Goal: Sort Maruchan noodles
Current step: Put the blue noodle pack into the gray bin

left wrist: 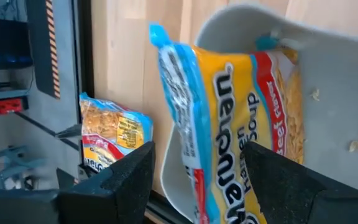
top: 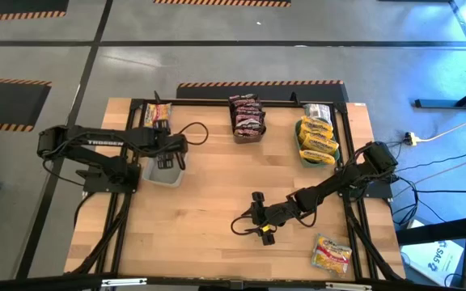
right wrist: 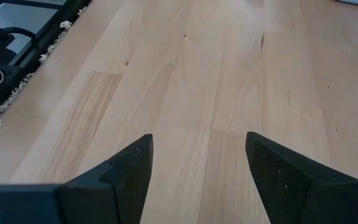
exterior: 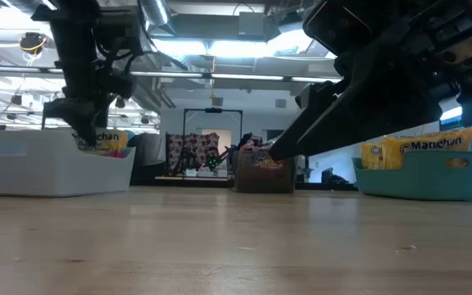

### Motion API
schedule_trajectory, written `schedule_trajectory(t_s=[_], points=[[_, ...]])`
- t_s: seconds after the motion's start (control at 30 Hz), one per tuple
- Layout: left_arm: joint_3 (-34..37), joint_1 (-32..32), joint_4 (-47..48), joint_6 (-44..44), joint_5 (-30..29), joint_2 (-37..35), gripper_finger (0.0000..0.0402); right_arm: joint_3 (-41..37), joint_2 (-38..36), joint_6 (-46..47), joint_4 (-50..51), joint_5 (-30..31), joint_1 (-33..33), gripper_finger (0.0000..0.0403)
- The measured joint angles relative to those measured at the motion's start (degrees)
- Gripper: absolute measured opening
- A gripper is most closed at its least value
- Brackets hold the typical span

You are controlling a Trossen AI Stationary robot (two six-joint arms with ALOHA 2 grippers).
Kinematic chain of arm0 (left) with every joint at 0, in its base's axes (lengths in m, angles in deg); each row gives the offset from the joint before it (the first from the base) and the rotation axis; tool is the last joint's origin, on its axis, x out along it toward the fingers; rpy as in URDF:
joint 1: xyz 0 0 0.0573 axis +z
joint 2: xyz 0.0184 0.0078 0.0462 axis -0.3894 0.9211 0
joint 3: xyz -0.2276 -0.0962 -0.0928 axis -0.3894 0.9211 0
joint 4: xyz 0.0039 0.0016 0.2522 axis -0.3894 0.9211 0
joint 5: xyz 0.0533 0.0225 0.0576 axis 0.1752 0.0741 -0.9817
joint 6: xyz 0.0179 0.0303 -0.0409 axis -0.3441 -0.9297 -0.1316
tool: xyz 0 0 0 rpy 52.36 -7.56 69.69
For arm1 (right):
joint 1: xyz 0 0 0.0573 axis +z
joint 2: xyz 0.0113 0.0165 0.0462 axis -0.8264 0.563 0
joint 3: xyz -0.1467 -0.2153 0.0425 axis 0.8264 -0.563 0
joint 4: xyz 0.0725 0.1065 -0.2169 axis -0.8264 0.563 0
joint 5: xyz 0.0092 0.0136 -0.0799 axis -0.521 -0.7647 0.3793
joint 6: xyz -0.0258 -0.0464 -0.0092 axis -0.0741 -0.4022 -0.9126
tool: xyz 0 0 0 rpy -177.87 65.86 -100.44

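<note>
Bare wooden tabletop [top: 209, 202] lies open from centre toward 7 o'clock; the white plastic bin [top: 162, 173] blocks 9, the teal tub [top: 314, 158] blocks 2.

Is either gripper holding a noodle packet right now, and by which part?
Right gripper: nothing. Left gripper straddles a yellow plastic packet over the pale bin; grip unclear.
</note>
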Motion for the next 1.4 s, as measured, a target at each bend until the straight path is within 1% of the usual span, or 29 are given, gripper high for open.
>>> schedule_trajectory(t_s=[0.23,0.37,0.47,0.53,0.6,0.67,0.77,0.9,0.97,1.03,1.13,1.23,1.3,1.33,1.4], points=[[-6.05,-2.05,2.02,3.74,-0.01,-0.40,0.0243,0.00,0.00,-0.02,0.00,0.07,0.00,0.0243],[-10.53,-3.38,2.58,9.86,1.07,-1.18,0.0243,0.00,0.00,0.00,0.00,0.05,0.00,0.0243],[-12.95,-4.46,0.96,16.38,5.27,-1.97,0.0243,0.00,0.00,0.02,0.03,0.15,0.00,0.0243],[-13.12,-5.44,-1.83,20.17,9.15,-1.99,0.0243,0.00,-0.02,0.10,0.29,0.57,0.01,0.0243],[-12.80,-7.02,-4.01,22.17,13.78,-1.99,0.0243,0.00,-1.21,0.73,2.14,0.42,0.15,0.0243],[-11.53,-9.52,-7.76,23.82,16.02,-1.61,0.0243,0.09,-3.83,2.09,5.36,-0.11,0.28,0.0243],[-8.20,-14.25,-16.19,26.10,16.70,-0.92,0.0243,0.13,-8.60,4.68,13.71,0.02,0.97,0.0243],[-3.62,-20.51,-30.93,28.42,16.55,-0.29,0.0243,0.13,-14.89,8.35,23.20,-0.12,2.53,0.0243],[-1.27,-23.55,-38.96,29.36,16.50,0.19,0.0243,0.13,-17.50,10.61,27.28,-1.41,3.99,0.0243],[0.51,-26.30,-47.17,29.34,16.52,1.08,0.0243,0.20,-19.27,11.63,30.00,-3.57,6.39,0.0243],[1.83,-29.71,-54.16,28.46,16.41,3.07,0.0243,2.07,-20.48,16.46,35.90,-3.89,10.30,0.0243],[1.98,-32.42,-59.68,26.94,14.43,5.30,0.0243,4.58,-20.52,23.35,43.74,-4.58,12.81,0.0243],[2.00,-33.54,-62.78,25.90,12.86,7.32,0.0243,5.98,-20.52,28.36,49.11,-6.92,13.98,0.0243],[2.01,-33.91,-64.38,25.46,12.37,8.31,0.0243,6.61,-20.52,31.20,51.17,-9.10,14.47,0.0243],[2.01,-34.27,-67.40,24.51,12.16,10.12,0.0243,7.75,-20.52,38.21,55.74,-15.94,15.10,0.0243]])
